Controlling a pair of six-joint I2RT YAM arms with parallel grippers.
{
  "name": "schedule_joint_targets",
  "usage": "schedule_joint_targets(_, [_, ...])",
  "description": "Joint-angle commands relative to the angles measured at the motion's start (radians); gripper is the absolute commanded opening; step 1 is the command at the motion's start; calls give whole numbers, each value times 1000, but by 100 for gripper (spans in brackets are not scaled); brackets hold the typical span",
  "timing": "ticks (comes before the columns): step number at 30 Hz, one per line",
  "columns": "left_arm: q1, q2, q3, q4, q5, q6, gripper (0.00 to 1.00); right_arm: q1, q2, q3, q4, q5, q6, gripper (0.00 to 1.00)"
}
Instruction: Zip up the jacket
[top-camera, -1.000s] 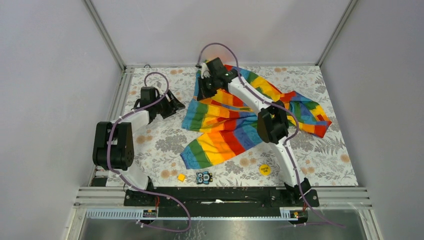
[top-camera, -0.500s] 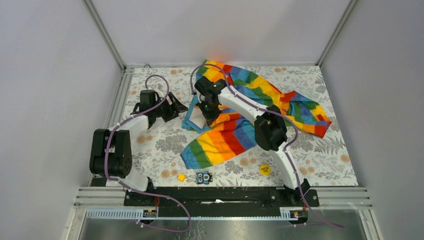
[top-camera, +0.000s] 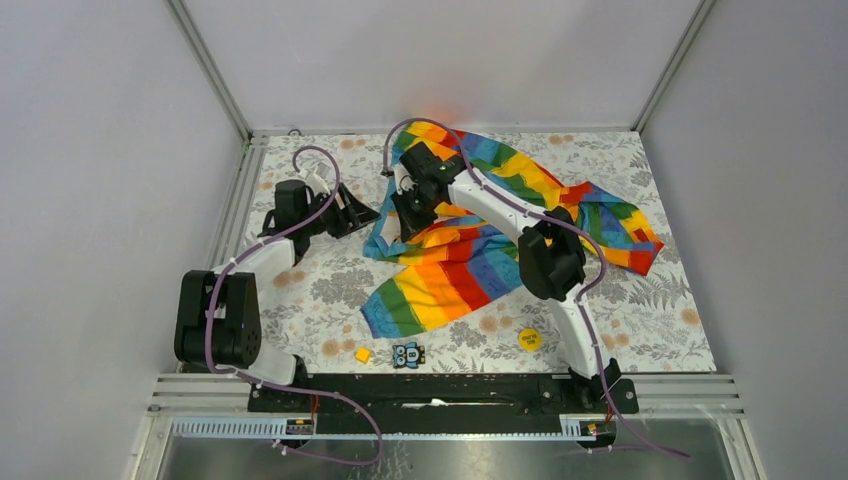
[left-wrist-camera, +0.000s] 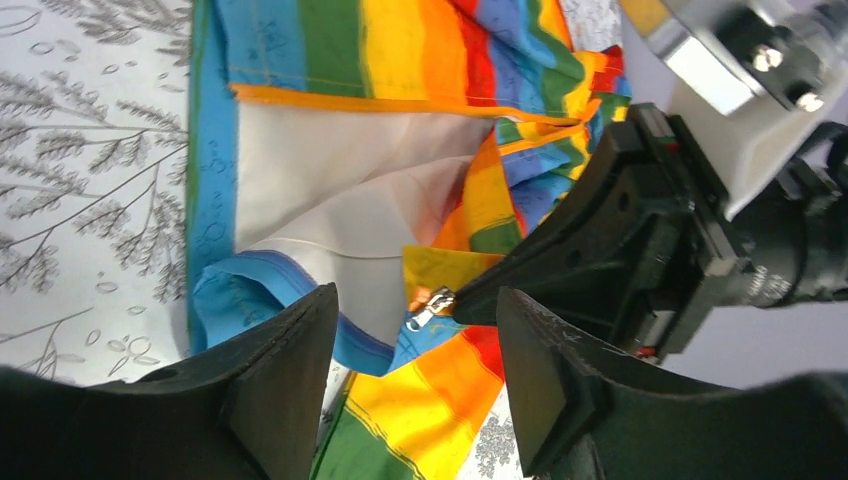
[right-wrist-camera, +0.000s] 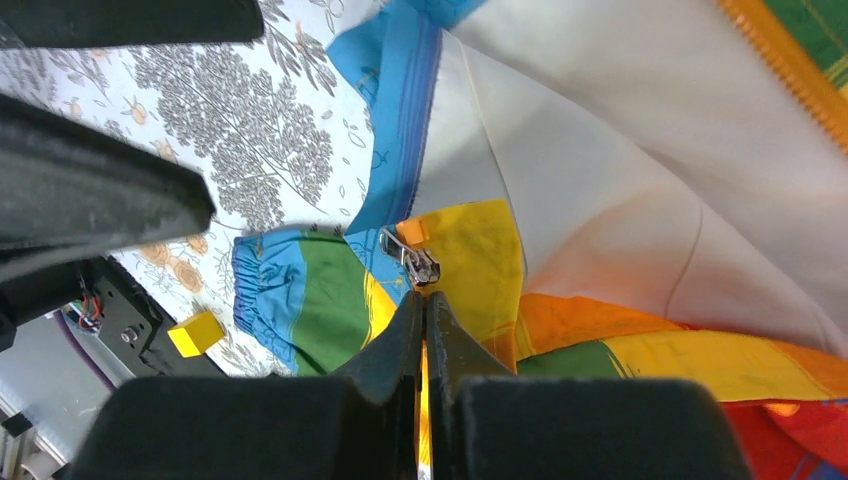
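The rainbow-striped jacket (top-camera: 470, 270) lies crumpled across the middle of the table, its white lining (left-wrist-camera: 330, 190) showing. An orange zipper strip (right-wrist-camera: 790, 70) runs along one open front edge. My right gripper (top-camera: 408, 220) is shut on the jacket's front edge just below the metal zipper slider (right-wrist-camera: 412, 258) and holds that edge lifted. My left gripper (top-camera: 368, 213) is open, just left of the jacket. In the left wrist view the slider (left-wrist-camera: 432, 306) hangs a little beyond my open left gripper (left-wrist-camera: 415, 375), level with the gap, with the right gripper's black fingers (left-wrist-camera: 560, 260) beside it.
A yellow disc (top-camera: 529, 338), a small yellow cube (top-camera: 363, 354) and a small owl card (top-camera: 407, 354) lie near the table's front edge. The cube also shows in the right wrist view (right-wrist-camera: 195, 333). Grey walls enclose the flowered table (top-camera: 300, 300).
My right gripper came toward the near side, pulling the jacket's front edge and exposing the lining. My left gripper moved right, close to the slider.
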Motion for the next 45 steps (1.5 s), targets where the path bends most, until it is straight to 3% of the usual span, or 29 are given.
schedule_joint_targets(1, [-3, 11, 8, 115, 141, -7, 62, -12, -61, -17, 81, -70, -38, 0])
schedule_joint_targets(8, [-5, 115, 3, 275, 305, -134, 63, -22, -140, -144, 216, -94, -68, 0])
schedule_joint_targets(16, [-37, 98, 50, 39, 233, 59, 57, -47, -182, -231, 322, -170, -82, 0])
schedule_joint_targets(24, [-76, 138, 102, -46, 216, 142, 61, -52, -178, -229, 333, -200, -80, 0])
schedule_joint_targets(29, [-93, 145, 112, -50, 175, 142, 47, -53, -178, -227, 332, -205, -76, 0])
schedule_joint_targets(32, [-96, 142, 118, -73, 139, 159, 43, -53, -178, -225, 333, -209, -75, 0])
schedule_joint_targets(42, [-122, 88, 135, -194, -108, 227, 21, -53, -191, -253, 360, -214, -72, 0])
schedule_joint_targets(45, [-121, 70, 125, -188, -102, 231, 15, -52, -192, -261, 363, -218, -79, 0])
